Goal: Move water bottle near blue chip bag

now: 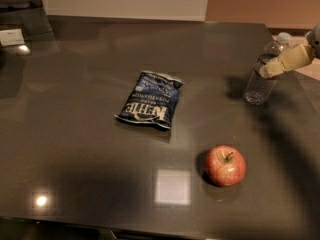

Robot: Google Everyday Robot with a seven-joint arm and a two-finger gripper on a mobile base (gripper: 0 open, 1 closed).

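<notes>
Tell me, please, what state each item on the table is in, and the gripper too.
water bottle: upright, cap on, near the right edge of the table.
blue chip bag: lying flat, crinkled, well apart from the bottle.
apple: whole, stem up, resting alone.
gripper: against the bottle's upper part, on its right side.

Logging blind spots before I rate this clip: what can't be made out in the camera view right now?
Gripper: camera view, at the right edge against the water bottle. The frame edge cuts off most of it and the arm, so its hold on the bottle cannot be judged.
Water bottle: the gripper covers its middle band.
Blue chip bag: the fine print is too small to read.
</notes>
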